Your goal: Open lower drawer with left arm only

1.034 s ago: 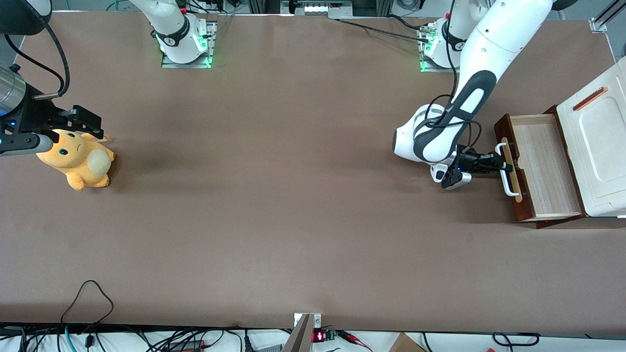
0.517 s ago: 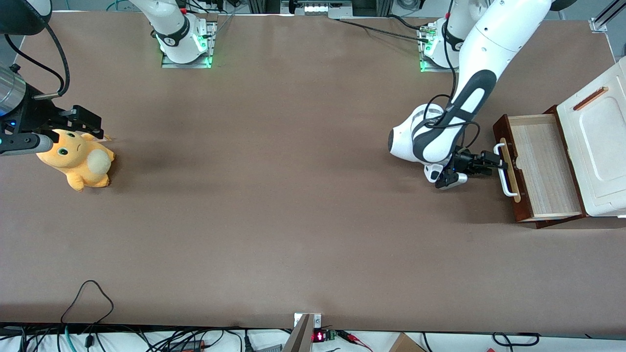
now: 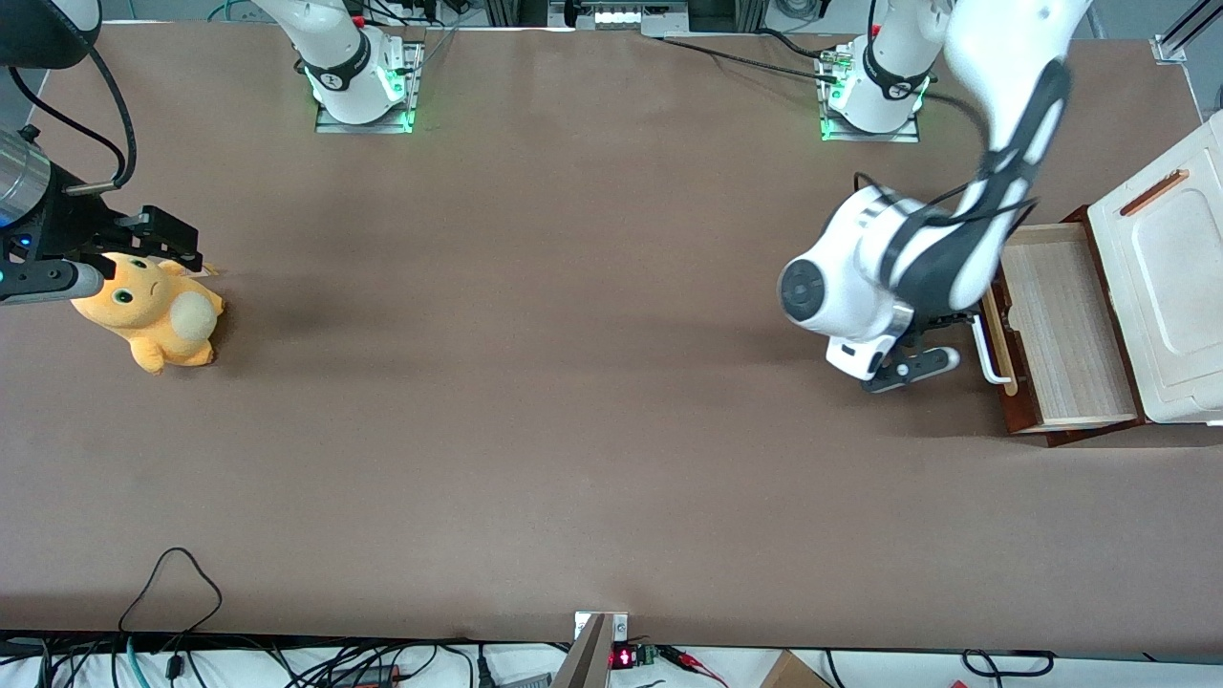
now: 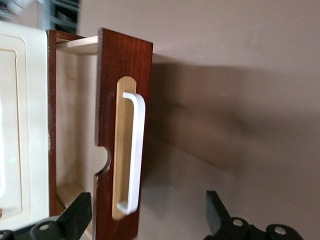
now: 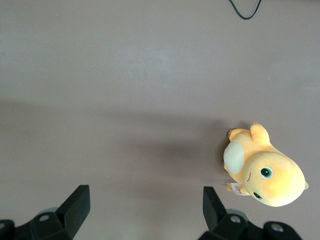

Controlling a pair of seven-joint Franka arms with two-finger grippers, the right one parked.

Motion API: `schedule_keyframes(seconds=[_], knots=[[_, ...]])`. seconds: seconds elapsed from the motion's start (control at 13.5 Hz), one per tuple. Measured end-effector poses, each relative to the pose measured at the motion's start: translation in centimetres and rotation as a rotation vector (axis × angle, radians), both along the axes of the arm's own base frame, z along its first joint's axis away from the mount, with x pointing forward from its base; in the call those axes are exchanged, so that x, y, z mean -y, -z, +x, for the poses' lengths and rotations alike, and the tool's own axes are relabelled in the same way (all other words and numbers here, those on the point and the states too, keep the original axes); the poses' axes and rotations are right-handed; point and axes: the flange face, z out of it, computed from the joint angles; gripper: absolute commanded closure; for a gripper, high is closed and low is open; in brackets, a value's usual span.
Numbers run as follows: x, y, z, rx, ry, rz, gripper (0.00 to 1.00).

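Reddish-brown lower drawer pulled out, part-hidden by left arm — gripper spread wide, empty, above handle.

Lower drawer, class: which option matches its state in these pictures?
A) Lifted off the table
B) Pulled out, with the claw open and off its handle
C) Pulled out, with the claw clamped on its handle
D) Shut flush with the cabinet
B: the lower drawer shows its pale inside, and the claw is open, clear of the white handle.

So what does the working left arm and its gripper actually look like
The left arm is glossy white with black inlaid panels, a rounded white wrist and black cables looping along it. Its black two-finger gripper, open beside the drawer's white loop handle, has small round screws.
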Motion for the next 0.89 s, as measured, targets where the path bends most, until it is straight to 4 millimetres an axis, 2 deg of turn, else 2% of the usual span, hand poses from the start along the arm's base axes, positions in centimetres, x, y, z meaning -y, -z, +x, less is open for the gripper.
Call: schedule_keyframes(seconds=[0.07, 0.22, 0.44, 0.59, 0.66, 0.89], knots=[[-0.6, -3.5, 0.6, -0.008, -0.003, -0.085, 0.0], [-3.7, -9.9, 1.0, -0.045, 0.004, -0.278, 0.0], [-10.9, -18.5, 0.8, -0.055, 0.109, -0.577, 0.0], [-14.8, -21.4, 0.2, -0.035, 0.167, -0.691, 0.0], [-15.7, -22.1, -0.1, -0.027, 0.18, -0.717, 0.0], [-15.3, -22.6, -0.3, -0.022, 0.199, -0.742, 0.0]])
